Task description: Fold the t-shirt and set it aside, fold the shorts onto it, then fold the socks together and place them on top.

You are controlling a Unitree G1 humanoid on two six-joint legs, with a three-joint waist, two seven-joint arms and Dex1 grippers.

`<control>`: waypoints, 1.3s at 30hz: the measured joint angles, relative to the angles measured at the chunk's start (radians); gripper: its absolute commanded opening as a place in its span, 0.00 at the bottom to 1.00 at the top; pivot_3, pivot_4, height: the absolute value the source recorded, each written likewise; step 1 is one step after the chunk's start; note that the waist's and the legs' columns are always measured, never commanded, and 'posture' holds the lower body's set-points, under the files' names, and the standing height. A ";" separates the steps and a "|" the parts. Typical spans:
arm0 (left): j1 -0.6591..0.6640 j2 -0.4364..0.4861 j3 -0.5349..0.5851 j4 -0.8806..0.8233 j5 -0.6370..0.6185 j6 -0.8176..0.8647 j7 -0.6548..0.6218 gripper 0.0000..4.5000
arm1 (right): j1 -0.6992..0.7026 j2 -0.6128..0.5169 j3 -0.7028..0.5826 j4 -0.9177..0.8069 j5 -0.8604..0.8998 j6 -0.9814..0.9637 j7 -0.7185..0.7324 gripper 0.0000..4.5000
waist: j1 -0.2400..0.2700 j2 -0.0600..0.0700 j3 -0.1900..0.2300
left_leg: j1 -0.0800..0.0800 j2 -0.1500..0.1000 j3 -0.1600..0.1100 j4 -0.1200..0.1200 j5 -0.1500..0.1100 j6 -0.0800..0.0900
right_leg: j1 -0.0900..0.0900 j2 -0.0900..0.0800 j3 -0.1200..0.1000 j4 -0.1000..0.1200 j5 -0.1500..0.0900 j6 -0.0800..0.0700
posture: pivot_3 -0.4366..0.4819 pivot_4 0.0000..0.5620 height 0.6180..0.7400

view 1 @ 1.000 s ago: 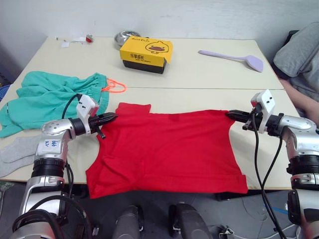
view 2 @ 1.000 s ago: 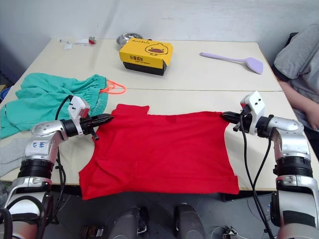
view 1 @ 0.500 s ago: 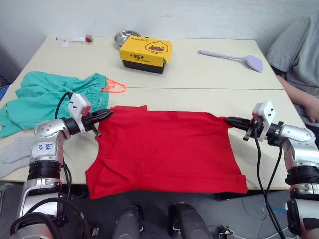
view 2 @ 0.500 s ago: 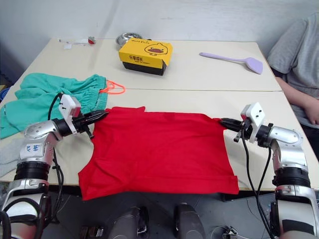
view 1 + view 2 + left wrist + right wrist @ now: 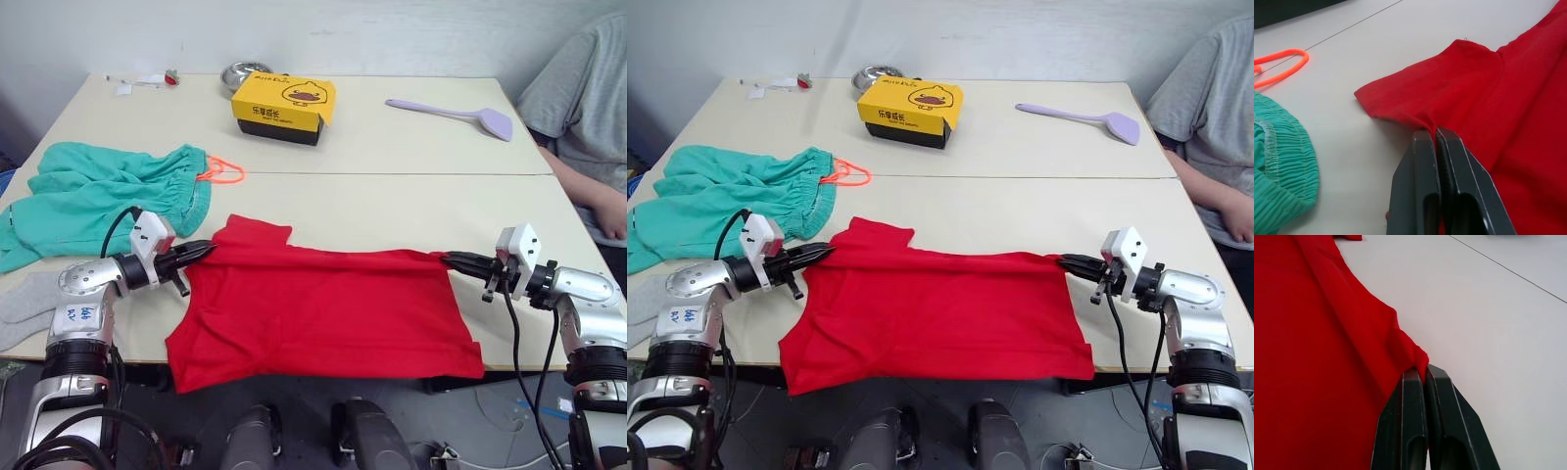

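The red t-shirt (image 5: 323,304) lies across the near side of the table, its near hem at the front edge. My left gripper (image 5: 204,249) is shut on the shirt's left far edge beside a sleeve (image 5: 1425,98). My right gripper (image 5: 453,259) is shut on the shirt's right far corner (image 5: 1413,355). The far edge is drawn taut between the two grippers. The teal shorts (image 5: 98,196) with an orange drawstring (image 5: 223,172) lie at the left. A grey sock (image 5: 24,304) rests at the near left edge.
A yellow box (image 5: 284,106) and a metal bowl (image 5: 241,74) stand at the back, with a lilac spatula (image 5: 460,113) to their right. A person in a grey shirt (image 5: 578,98) sits at the right side of the table.
Both grippers have drawn the shirt's far edge toward the near side of the table, so the red cloth looks shorter front to back. The person has leaned further into view.
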 measured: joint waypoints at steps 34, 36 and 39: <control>-0.381 0.025 -0.161 0.120 -0.051 0.825 0.078 0.99 | 0.162 -0.107 -0.049 -0.551 0.158 0.312 -0.010 1.00 | 0.026 -0.003 0.002 | 0.000 -0.002 -0.001 -0.010 0.004 -0.001 | 0.000 0.000 -0.001 -0.008 0.000 -0.001 | 0.48 0.27 1.00; -0.428 -0.004 -0.166 0.180 -0.033 0.809 0.090 0.99 | 0.162 -0.107 -0.047 -0.558 0.158 0.313 -0.015 1.00 | 0.027 -0.003 0.002 | 0.000 -0.002 -0.001 -0.010 0.004 -0.001 | 0.000 0.000 -0.001 -0.009 0.000 -0.001 | 0.48 0.27 1.00; -0.467 -0.038 -0.166 0.241 -0.025 0.787 0.089 0.99 | 0.171 -0.107 -0.048 -0.578 0.158 0.313 -0.024 1.00 | 0.028 -0.003 0.002 | 0.000 -0.002 -0.001 -0.010 0.004 -0.001 | 0.000 0.000 -0.001 -0.009 0.000 -0.001 | 0.48 0.27 1.00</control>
